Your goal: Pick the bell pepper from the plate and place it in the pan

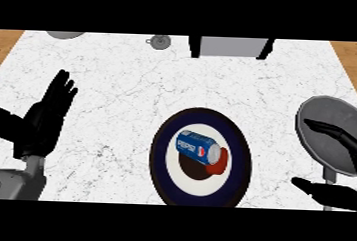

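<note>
A round plate (164, 157) with a dark blue rim and a white ring around a dark brown centre lies in the middle of the counter. On it a blue Pepsi can (195, 147) lies on its side. A red rounded thing (220, 160) shows at the can's lower right end; I cannot tell whether it is the bell pepper. The grey pan (326, 112) sits at the right edge, its handle pointing toward me. My right hand (340, 197) is open at the lower right, one finger stretched over the pan, apart from the plate. My left hand (43, 120) rests open at the left, fingers up.
A grey bowl (65, 34) and a small grey object (160, 41) stand at the counter's far edge. A grey box on black legs (230, 46) is at the back centre. Wooden floor shows past both sides of the white marble counter (123, 90).
</note>
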Motion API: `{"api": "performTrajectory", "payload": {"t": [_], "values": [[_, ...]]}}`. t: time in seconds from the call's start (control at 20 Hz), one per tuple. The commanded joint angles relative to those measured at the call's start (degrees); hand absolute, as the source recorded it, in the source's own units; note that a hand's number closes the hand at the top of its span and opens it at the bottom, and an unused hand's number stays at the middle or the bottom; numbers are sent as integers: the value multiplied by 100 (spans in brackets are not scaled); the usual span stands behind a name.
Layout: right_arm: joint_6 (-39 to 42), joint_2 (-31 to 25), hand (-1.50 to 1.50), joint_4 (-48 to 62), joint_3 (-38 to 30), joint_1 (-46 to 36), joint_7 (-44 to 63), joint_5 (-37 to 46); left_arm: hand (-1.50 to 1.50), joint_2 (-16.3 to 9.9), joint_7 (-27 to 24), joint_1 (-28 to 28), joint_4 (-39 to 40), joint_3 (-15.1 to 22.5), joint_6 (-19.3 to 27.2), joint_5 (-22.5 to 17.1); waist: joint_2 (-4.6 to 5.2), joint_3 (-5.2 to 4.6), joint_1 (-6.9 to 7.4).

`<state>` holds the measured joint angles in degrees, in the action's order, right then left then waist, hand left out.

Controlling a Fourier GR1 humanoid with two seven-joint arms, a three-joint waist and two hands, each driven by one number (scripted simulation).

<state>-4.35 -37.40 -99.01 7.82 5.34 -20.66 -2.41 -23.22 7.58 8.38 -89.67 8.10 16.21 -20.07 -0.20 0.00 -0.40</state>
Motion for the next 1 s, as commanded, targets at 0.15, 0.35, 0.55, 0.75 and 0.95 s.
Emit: {"api": "performTrajectory", "payload": {"t": [0.15,0.35,0.55,0.75,0.95], "values": [[502,-539,-150,-773,88,-783,1322,536,0,-18,352,-161,-400,-49,-84,30,7,-7,88],[776,-700,-150,-702,702,-1591,2168,1348,0,93,65,197,256,-210,-265,-26,45,-16,135],[1318,-605,-150,-506,1225,-2273,3009,1775,0,101,227,54,-176,-74,-184,131,34,-9,195],[2012,-459,-150,-474,1795,-2498,3626,1978,0,251,66,257,247,-111,-210,216,40,-12,116],[3036,-627,-150,-262,2125,-2740,3965,1806,0,226,323,202,-61,-133,-90,228,27,-7,148]]}}
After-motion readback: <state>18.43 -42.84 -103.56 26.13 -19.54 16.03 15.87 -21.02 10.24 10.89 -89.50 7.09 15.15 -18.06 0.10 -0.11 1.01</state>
